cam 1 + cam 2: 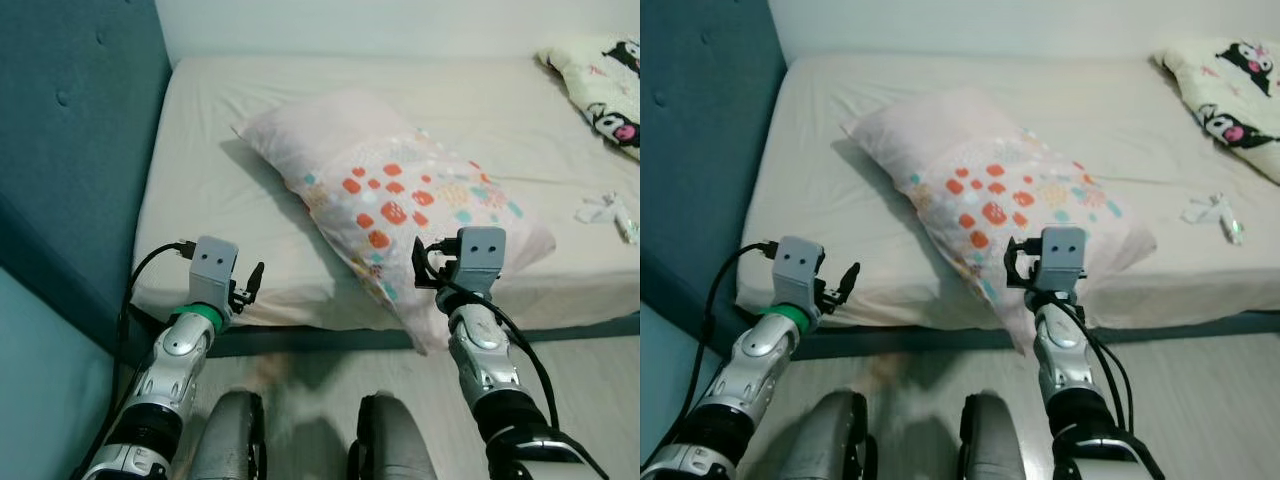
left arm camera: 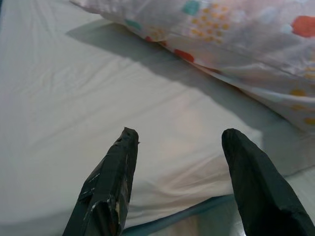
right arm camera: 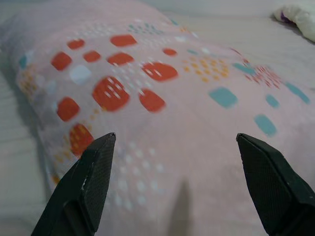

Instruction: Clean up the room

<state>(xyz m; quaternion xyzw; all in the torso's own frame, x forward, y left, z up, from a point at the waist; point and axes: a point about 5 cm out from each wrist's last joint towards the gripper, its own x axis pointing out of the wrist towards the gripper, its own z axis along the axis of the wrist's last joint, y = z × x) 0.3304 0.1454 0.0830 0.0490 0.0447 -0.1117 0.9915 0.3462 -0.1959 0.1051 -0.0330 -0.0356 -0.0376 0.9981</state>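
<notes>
A pink pillow [image 1: 390, 190] with red, teal and orange spots lies askew on the cream bed sheet [image 1: 220, 140], one corner hanging over the near bed edge. My right gripper [image 3: 177, 147] is open just short of the pillow's near end, its fingers [image 3: 93, 167] spread wide with nothing between them. My left gripper [image 2: 179, 142] is open too, over the bare sheet at the near left corner of the bed, with the pillow [image 2: 236, 44] beyond it. Both arms [image 1: 190, 340] rise from below.
A teal padded headboard [image 1: 70, 150] stands along the left. A cream blanket with black cartoon figures [image 1: 605, 85] lies at the far right of the bed, and a small white crumpled thing [image 1: 608, 212] lies near the right edge. Pale floor [image 1: 580, 370] runs below the bed.
</notes>
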